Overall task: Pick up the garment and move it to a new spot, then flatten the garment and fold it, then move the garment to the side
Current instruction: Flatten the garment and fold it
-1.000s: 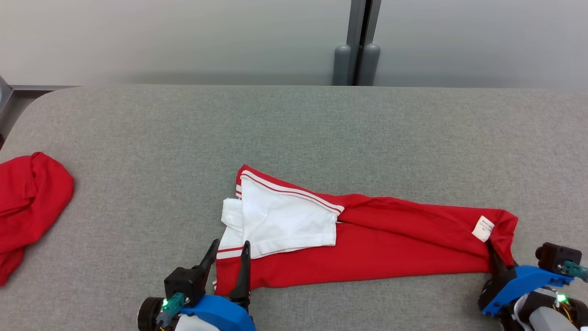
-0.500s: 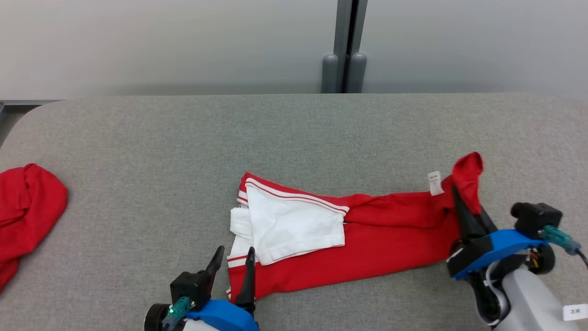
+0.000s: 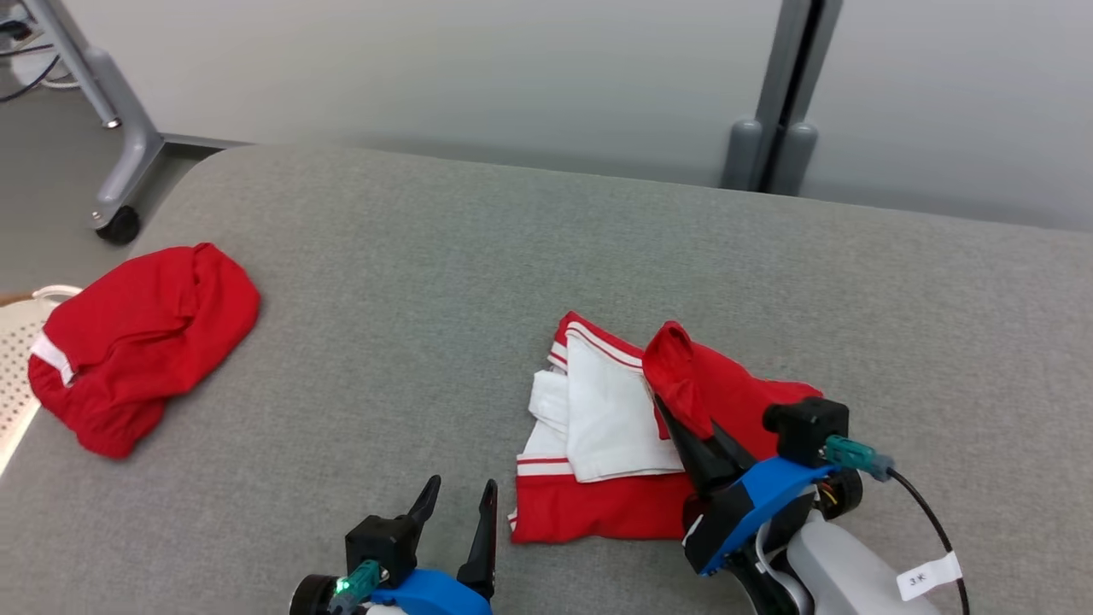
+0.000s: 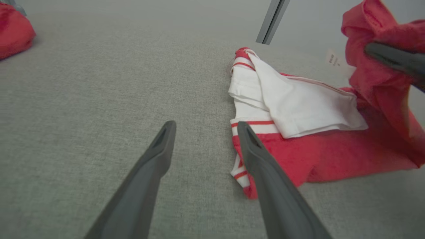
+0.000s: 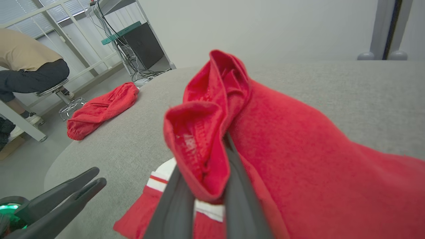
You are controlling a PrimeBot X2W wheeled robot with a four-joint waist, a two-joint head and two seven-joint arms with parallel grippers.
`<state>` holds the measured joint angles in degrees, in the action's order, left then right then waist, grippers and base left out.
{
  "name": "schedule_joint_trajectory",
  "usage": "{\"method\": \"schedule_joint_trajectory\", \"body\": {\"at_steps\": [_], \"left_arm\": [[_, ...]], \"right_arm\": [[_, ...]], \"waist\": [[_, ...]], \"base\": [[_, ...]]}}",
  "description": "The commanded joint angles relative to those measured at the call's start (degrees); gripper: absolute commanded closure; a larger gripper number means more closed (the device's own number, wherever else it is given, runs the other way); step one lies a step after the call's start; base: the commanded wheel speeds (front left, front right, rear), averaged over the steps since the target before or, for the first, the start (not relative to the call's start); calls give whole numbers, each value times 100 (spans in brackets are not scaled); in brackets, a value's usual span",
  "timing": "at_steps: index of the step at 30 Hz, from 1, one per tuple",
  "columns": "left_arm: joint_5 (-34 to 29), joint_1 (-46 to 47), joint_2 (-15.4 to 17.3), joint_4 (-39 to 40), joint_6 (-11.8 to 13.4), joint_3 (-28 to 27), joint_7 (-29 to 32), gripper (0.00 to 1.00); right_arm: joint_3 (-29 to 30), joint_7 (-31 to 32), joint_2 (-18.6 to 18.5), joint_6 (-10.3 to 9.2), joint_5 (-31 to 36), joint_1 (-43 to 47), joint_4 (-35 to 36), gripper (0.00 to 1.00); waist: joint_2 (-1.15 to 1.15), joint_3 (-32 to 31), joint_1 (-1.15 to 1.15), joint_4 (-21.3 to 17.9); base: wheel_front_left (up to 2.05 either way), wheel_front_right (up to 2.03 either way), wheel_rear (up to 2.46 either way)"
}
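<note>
And the right pincer (image 3: 675,427) was pinching the garment (image 3: 598,512) by one red end, lifted over its white half on the table (image 3: 427,256), seemingly mid-fold; left pincer (image 3: 461,504) waited spread beside the near corner.

L gripper (image 3: 462,483): 2 long dark-grey fingers (image 4: 265,186), tapered to narrow tips, shallow recess near each tip. Base assy: black block housing (image 3: 382,540), blue moulded shell (image 3: 427,594), teal connector (image 3: 363,576) w/ green LED lit beside it.

R gripper (image 3: 670,414): same finger type. Blue bracket (image 3: 751,502) carries black cube module (image 3: 807,427), fitted w/ teal plug (image 3: 854,454) and thin black cable (image 3: 915,500). Red/yellow wires (image 3: 824,494) visible at wrist. Forearm (image 3: 837,572) pale grey, rounded; white tag (image 3: 928,576) w/ small print, illegible.
</note>
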<state>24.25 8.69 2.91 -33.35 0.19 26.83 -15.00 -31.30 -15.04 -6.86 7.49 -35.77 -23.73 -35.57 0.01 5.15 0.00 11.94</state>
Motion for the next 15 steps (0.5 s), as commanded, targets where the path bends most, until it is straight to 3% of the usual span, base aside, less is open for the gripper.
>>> {"method": "schedule_joint_trajectory", "body": {"at_steps": [1, 3, 4, 5, 10, 15], "left_arm": [[45, 90, -4, -16, 42, 49, -26, 0], [125, 97, -5, -48, 61, 103, -26, 0], [132, 113, -4, -71, 74, 133, -26, 0], [167, 155, -3, -81, 118, 150, -26, 0], [123, 195, -3, -66, 261, 34, -26, 0], [-95, 145, -3, 100, 394, -211, -25, 0]], "right_arm": [[-39, -18, 65, 2, 18, -102, -108, 100], [-171, -18, 173, 2, -56, -189, -291, 100], [-219, -18, 200, 1, -85, -256, -373, 77], [-386, -19, 280, 2, -270, -338, -386, 0], [-294, -18, 283, 1, -411, -397, -233, 0], [469, -18, 57, 1, -3, -109, 10, 0]], "waist": [[-1, 94, 0, 162], [-1, 100, 0, 271], [-1, 101, 0, 303], [-1, 100, 0, 326], [-1, 28, 0, 153], [-1, -73, 0, -221]], "base": [[0, 0, 0], [0, 0, 0], [0, 0, 0], [0, 0, 0], [0, 0, 0], [0, 0, 0]]}}
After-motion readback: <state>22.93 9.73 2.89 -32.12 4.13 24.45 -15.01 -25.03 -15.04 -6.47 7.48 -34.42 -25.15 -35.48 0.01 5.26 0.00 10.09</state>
